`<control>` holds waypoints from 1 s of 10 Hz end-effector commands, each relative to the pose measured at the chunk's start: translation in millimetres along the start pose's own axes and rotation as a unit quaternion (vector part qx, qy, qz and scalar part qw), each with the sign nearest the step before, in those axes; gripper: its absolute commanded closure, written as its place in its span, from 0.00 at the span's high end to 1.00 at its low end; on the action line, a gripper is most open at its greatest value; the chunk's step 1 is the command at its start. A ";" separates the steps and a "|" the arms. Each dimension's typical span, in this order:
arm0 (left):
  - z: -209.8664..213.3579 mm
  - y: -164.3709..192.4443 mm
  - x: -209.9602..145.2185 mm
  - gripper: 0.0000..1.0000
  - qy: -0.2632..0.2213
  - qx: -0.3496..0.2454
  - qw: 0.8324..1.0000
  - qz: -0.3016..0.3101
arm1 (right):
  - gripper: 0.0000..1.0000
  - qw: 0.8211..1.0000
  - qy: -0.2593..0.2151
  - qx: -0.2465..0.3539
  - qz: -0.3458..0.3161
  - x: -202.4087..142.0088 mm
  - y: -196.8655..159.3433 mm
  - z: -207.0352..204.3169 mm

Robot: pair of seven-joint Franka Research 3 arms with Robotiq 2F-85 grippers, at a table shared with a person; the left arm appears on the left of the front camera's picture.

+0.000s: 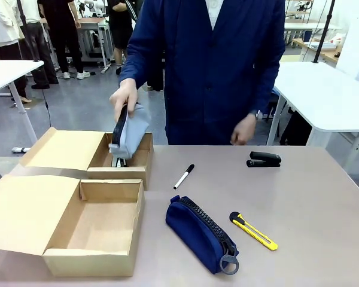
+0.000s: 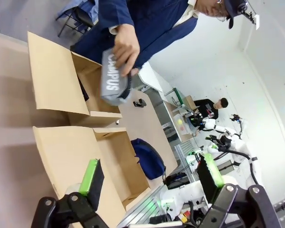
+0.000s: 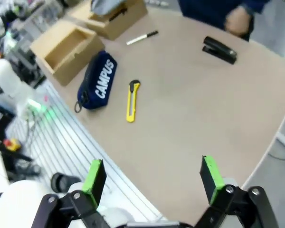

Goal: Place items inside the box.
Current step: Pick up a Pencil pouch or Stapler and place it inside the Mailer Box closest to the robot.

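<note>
A person's hand holds the grey zip pencil case upright over the far cardboard box, its lower end above the box. On the table lie the navy pencil case, the yellow-black utility knife, the white marker and the black stapler. My left gripper hangs open and holds nothing, off to the side of the near box, with the grey case beyond it. My right gripper is open and holds nothing, high above the table edge, well short of the knife and the navy case.
A second open cardboard box stands at the near left, its flap spread to the left. The person stands at the far edge, the other hand near the stapler. Bare tabletop lies to the right. White tables and other people stand farther back.
</note>
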State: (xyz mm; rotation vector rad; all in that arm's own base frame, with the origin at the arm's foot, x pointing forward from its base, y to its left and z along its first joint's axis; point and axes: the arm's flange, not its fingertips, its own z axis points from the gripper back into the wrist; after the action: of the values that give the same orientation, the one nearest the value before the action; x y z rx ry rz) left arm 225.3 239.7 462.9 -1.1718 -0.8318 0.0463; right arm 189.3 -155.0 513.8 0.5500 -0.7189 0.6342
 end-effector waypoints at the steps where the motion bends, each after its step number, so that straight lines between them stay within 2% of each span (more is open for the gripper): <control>1: -0.5 -0.8 0.5 1.00 -0.009 -0.009 1.000 -0.011 | 1.00 0.992 0.075 0.021 0.095 53.1 -29.0 -78.3; 3: -0.5 -0.8 0.5 1.00 -0.009 -0.009 1.000 -0.011 | 1.00 0.980 0.144 0.047 0.130 81.3 -57.1 -148.1; 4: -0.5 -0.8 0.5 1.00 -0.009 -0.009 1.000 -0.011 | 1.00 0.975 0.161 0.063 0.141 86.9 -55.6 -166.8; 5: -0.5 -0.8 0.5 1.00 -0.009 -0.009 1.000 -0.011 | 1.00 0.976 0.176 0.046 0.121 89.4 -44.7 -172.4; 6: -0.5 -0.8 0.5 1.00 -0.009 -0.009 1.000 -0.011 | 1.00 0.977 0.159 0.052 0.129 74.9 -26.4 -165.5; 10: -0.5 -0.8 0.5 1.00 -0.009 -0.009 1.000 -0.011 | 1.00 0.975 0.171 0.051 0.129 82.0 -35.0 -173.3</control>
State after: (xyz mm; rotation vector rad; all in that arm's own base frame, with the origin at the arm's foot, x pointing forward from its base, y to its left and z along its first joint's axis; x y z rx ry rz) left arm 225.3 239.5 463.2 -1.1713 -0.8316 0.0455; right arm 330.1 -41.5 463.1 0.4288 -0.4479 0.9851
